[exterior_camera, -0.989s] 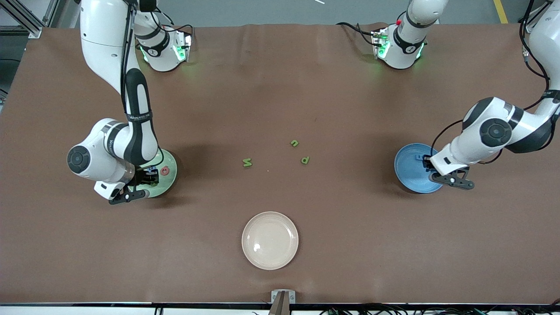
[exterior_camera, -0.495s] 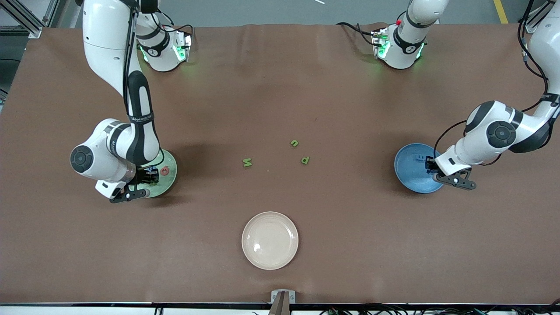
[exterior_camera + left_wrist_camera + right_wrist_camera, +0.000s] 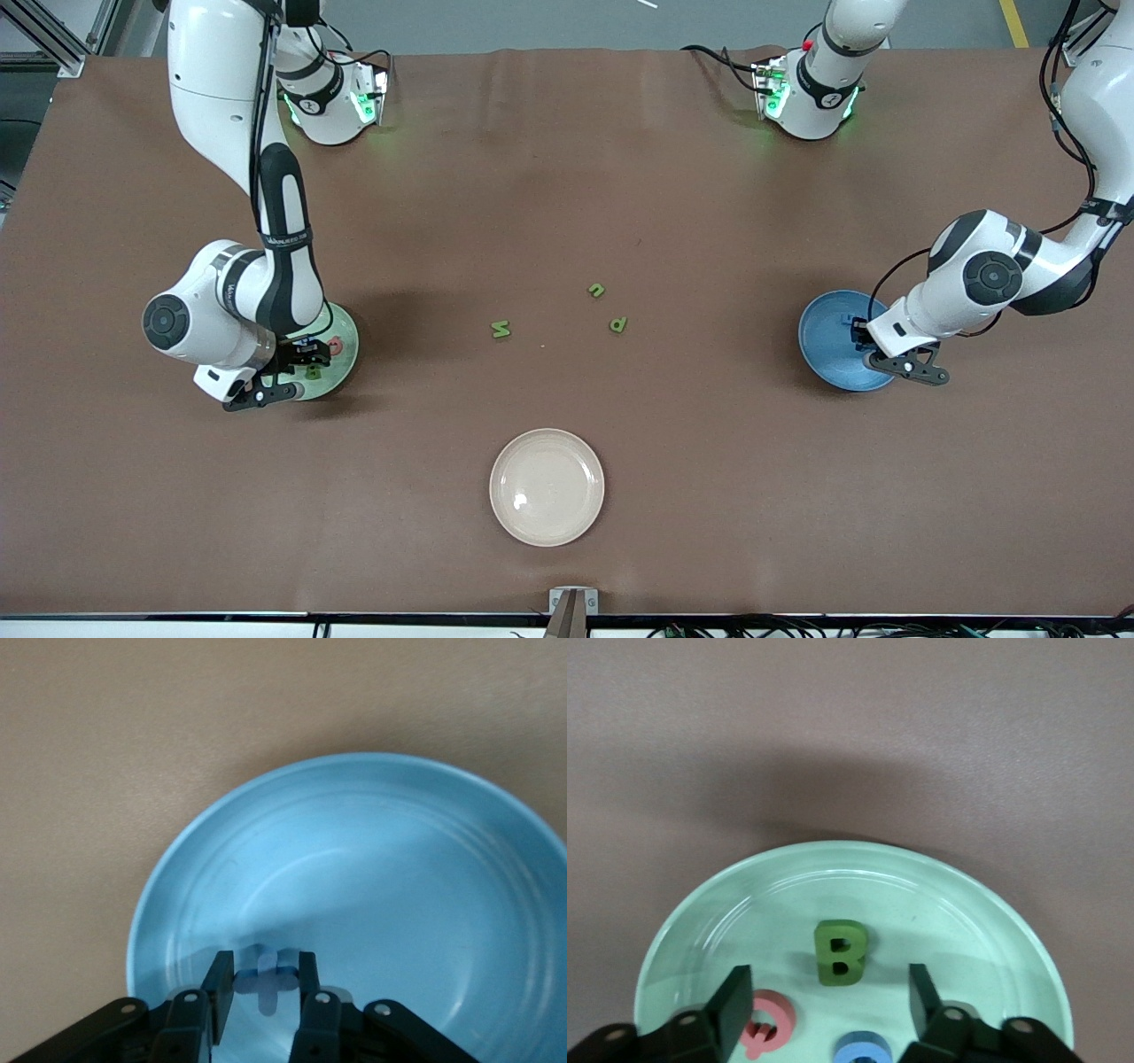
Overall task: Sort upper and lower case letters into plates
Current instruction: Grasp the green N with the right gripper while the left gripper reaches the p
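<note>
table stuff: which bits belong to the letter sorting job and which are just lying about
Part of the job:
- mint green plate holding green B, pink letter, blue letter
- blue plate
- blue cross-shaped letter in the left gripper
- three green letters mid-table
- right gripper, open

Lying about:
- cream plate

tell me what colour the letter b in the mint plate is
Dark green: the letter B shows best in the right wrist view, lying in the mint plate.

Glossy blue plate [image 3: 372, 842] and mint plate [image 3: 939, 904]; matt brown table covering [image 3: 709, 496].
</note>
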Available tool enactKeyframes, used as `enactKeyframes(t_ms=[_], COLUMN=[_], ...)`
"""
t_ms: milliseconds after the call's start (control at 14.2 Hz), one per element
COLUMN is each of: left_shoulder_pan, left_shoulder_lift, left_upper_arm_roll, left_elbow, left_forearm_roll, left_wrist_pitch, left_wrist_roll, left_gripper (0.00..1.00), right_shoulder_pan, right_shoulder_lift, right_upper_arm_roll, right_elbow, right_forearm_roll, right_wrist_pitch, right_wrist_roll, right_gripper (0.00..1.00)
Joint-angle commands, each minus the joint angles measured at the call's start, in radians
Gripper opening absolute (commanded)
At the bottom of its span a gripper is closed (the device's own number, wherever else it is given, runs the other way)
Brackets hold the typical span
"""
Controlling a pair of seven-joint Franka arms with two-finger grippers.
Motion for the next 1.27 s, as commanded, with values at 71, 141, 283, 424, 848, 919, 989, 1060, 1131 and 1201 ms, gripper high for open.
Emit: enactKeyframes(t_ms=[71,141,283,424,848,919,989,1060,1131,1201], left_shoulder_pan=[-0.001,-0.001,-0.001,-0.001,-0.097,-0.149,-0.206,-0.264,-0.351,-0.421], left_shoulder_lift=[-0.006,-0.006,-0.015,-0.026,-0.028,-0.026,-0.023,-0.018,-0.02,-0.02], left_upper_arm_roll=[0.009,0.009,0.006,-0.028,-0.234,-0.235,-0.235,-0.235,-0.225,-0.205], left_elbow=[-0.005,-0.005,-0.007,-0.007,0.024,0.048,0.074,0.103,0.135,0.16], left_forearm_roll=[0.026,0.026,0.025,0.01,-0.111,-0.143,-0.182,-0.203,-0.213,-0.213], left_wrist_pitch=[0.025,0.025,0.019,0.01,-0.183,-0.194,-0.196,-0.196,-0.197,-0.197], left_wrist_roll=[-0.014,-0.014,-0.023,-0.052,-0.363,-0.415,-0.446,-0.46,-0.484,-0.511], left_gripper=[0.19,0.25,0.75,0.85,0.9,0.96,0.99,0.99,0.99,0.99], right_shoulder_pan=[0.073,0.109,0.188,0.262,0.469,0.503,0.526,0.546,0.563,0.581], right_shoulder_lift=[-0.079,-0.09,-0.091,-0.091,-0.073,-0.061,-0.055,-0.05,-0.035,-0.016], right_upper_arm_roll=[-0.007,-0.007,-0.009,-0.012,-0.006,-0.006,-0.006,-0.001,0.002,0.003], right_elbow=[-0.016,-0.022,-0.034,-0.033,-0.036,-0.036,-0.036,-0.036,-0.036,-0.033], right_forearm_roll=[0.018,0.018,0.018,0.018,0.018,0.018,0.018,0.018,0.019,0.021], right_wrist_pitch=[-0.082,-0.082,-0.077,-0.07,0.062,0.076,0.093,0.125,0.146,0.166], right_wrist_roll=[0.191,0.257,0.384,0.483,0.673,0.702,0.724,0.747,0.77,0.791], right_gripper=[1.0,1.0,1.0,1.0,1.0,1.0,0.99,0.95,0.89,0.83])
